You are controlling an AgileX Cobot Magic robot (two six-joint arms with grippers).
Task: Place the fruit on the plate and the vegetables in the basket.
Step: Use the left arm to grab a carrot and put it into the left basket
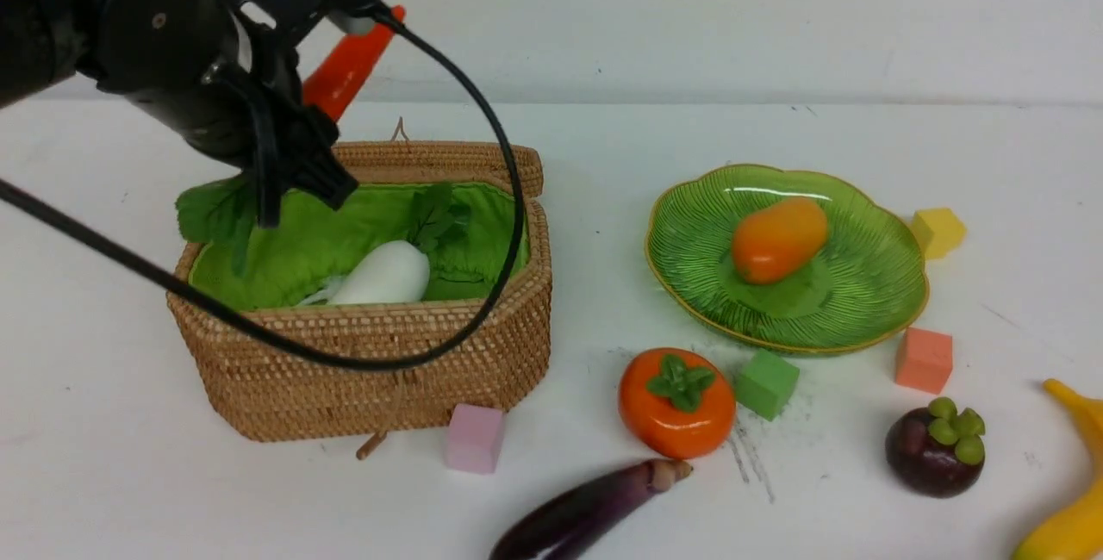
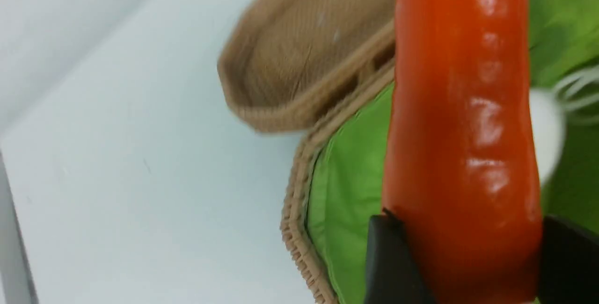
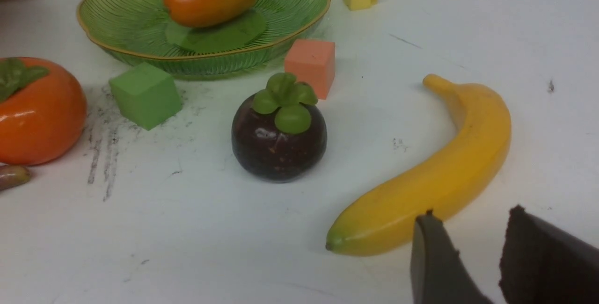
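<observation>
Grip is the thing to watch on the red-orange tapered vegetable: your left end effector is closed on its thicker part, one finger on each side, and it hangs above the open basket, over the green lining. Its skin is glossy and looks like hard, smooth plastic, so judge it light, stiff and slippery. Because it tapers, a squeeze near the thin end would likely push it out of the fingers. The thick section, where you hold it now, looks like the right place. It should not bruise or break, and the cloth lining looks soft, so a short drop seems safe.

A white radish already lies in the basket, so aim for the free lining beside it.

Your right end effector stands narrowly apart with nothing between the jaws, well above the table, short of the banana. The banana looks equally slick and rigid, so take it across the middle of the curve. The mangosteen and persimmon are round and glossy, so grip across the widest part. The mango is already on the plate. The eggplant lies near the table's front edge.
</observation>
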